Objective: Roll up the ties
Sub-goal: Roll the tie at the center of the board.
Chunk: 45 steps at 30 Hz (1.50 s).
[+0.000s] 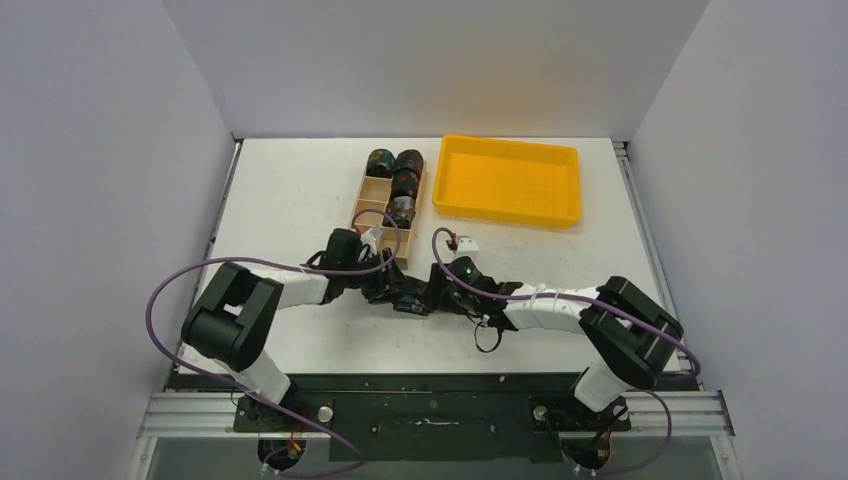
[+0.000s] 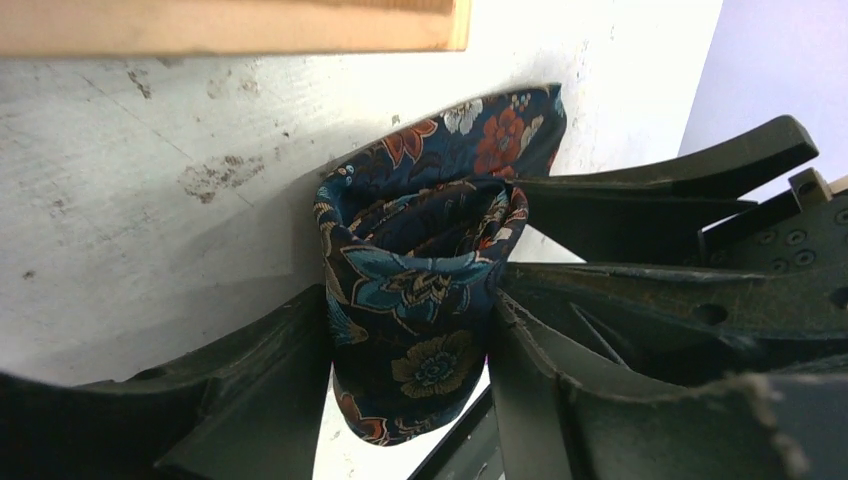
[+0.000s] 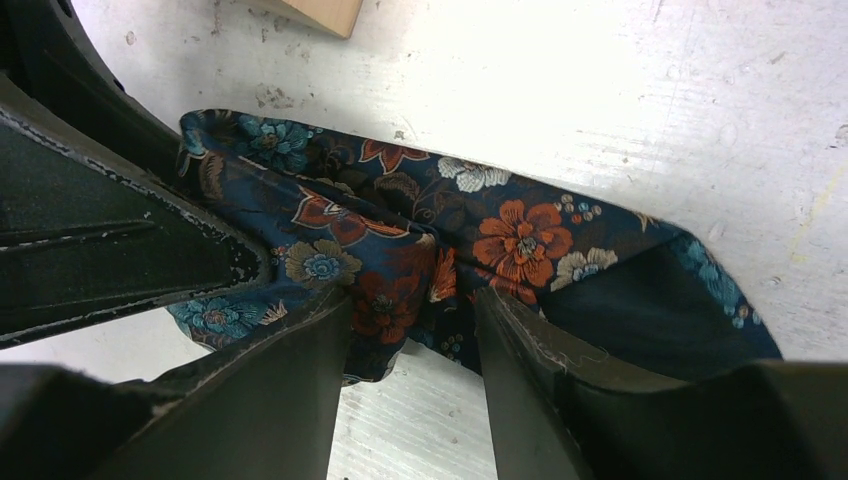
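A dark floral tie lies on the white table between both grippers, just in front of the wooden box. In the left wrist view it is a loose, partly wound roll standing between my fingers. My left gripper is closing on this roll, its fingers at both sides. My right gripper is part open over the same tie, whose flat tail spreads to the right. From above, the left gripper and the right gripper meet tip to tip. Four rolled ties sit in the box.
The light wooden compartment box stands just behind the grippers; its edge shows in the left wrist view and its corner in the right wrist view. A yellow tray is at the back right. A small white piece sits on the right gripper.
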Available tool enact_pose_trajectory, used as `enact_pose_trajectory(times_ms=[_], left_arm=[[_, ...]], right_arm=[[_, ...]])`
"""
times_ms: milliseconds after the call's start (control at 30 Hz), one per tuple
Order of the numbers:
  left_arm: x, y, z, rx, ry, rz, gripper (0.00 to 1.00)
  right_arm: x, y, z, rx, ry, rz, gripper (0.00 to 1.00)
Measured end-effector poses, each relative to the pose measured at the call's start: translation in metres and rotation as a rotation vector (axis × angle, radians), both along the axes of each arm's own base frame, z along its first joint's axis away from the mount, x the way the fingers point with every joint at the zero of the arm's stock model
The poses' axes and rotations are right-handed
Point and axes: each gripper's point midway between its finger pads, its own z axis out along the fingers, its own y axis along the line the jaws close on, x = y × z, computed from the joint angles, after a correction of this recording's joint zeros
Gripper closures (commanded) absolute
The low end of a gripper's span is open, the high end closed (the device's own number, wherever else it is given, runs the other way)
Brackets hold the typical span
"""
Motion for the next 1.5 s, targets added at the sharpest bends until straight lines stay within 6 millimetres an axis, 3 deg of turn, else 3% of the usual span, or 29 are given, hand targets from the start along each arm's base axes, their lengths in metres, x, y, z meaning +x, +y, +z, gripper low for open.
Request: enact_pose_trajectory(times_ms=[267, 467, 633, 733, 933, 1233, 1500], left_arm=[[-0.006, -0.005, 0.002, -0.022, 0.002, -0.026, 0.75], [-0.012, -0.012, 0.000, -0.035, 0.008, -0.058, 0.83], [-0.021, -0.018, 0.000, -0.037, 0.016, -0.089, 0.86], [-0.025, -0.018, -0.002, -0.020, 0.023, -0.104, 0.88], [-0.024, -0.020, -0.003, 0.070, 0.022, -0.132, 0.89], [-0.018, -0.023, 0.010, 0.292, -0.042, -0.198, 0.93], [-0.013, -0.015, 0.024, 0.558, -0.131, -0.210, 1.00]], right_arm=[[0.000, -0.003, 0.000, -0.005, 0.004, -0.002, 0.48], [-0.003, -0.013, 0.014, -0.014, -0.010, -0.018, 0.46], [0.014, -0.044, 0.037, -0.009, -0.076, -0.104, 0.49], [0.022, -0.066, 0.030, -0.037, -0.075, -0.157, 0.52], [-0.005, -0.097, -0.015, -0.133, 0.013, -0.165, 0.56], [-0.035, -0.099, -0.015, -0.069, 0.005, -0.152, 0.58], [-0.050, -0.104, -0.014, -0.064, 0.020, -0.160, 0.51]])
